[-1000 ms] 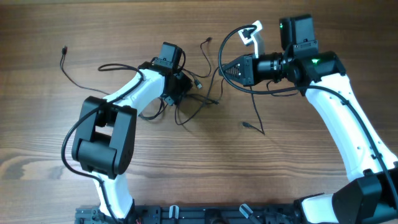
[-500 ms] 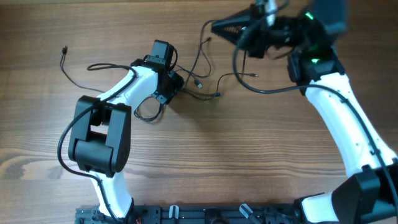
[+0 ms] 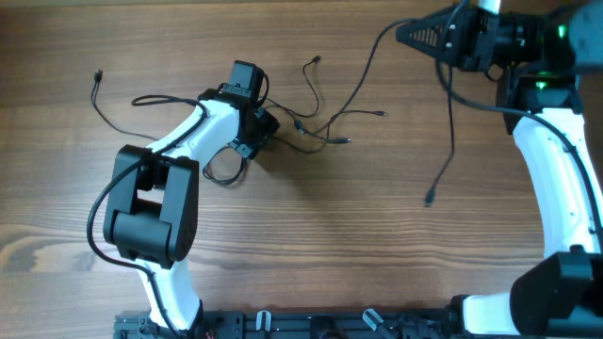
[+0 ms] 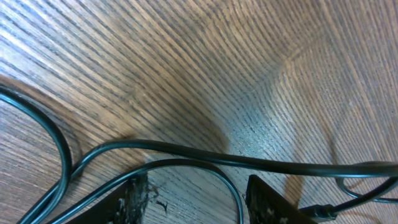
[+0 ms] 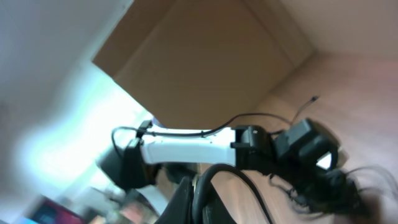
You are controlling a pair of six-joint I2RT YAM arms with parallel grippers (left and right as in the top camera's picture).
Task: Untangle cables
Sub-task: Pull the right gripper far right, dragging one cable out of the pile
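Note:
Several thin black cables lie tangled (image 3: 303, 127) at the table's back middle. My left gripper (image 3: 266, 130) is low over the tangle's left side. In the left wrist view it (image 4: 199, 208) is open, with a cable loop (image 4: 230, 180) lying between its fingers and another cable (image 4: 249, 160) running across just ahead. My right gripper (image 3: 403, 33) is raised at the back right, shut on a cable (image 5: 214, 180). One strand (image 3: 363, 80) runs from it down to the tangle. The other (image 3: 451, 122) hangs to a plug end (image 3: 429, 200).
A loose cable end (image 3: 98, 77) lies at the far left, its cord trailing toward the left arm. A cable loop (image 3: 222, 169) lies in front of the left gripper. The wooden table (image 3: 311, 254) stretches to the front rail.
My right gripper has moved right and higher with the cable, drawing it out of the tangle; its free end now hangs at centre right. The left gripper has shifted slightly left and stays down.

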